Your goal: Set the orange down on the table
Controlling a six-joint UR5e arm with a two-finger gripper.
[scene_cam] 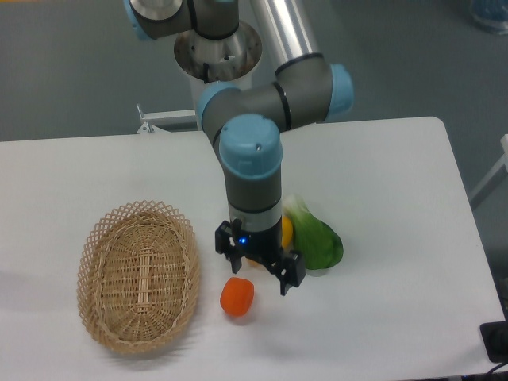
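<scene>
The orange lies on the white table, just right of the wicker basket. My gripper hangs above and slightly right of it, open, with nothing between its fingers. There is a visible gap between the fingers and the orange. The arm's blue-capped wrist rises straight above the gripper.
An oval wicker basket sits at the left front. A green vegetable lies right of the gripper, and a yellow fruit is mostly hidden behind the wrist. The table runs on below the orange.
</scene>
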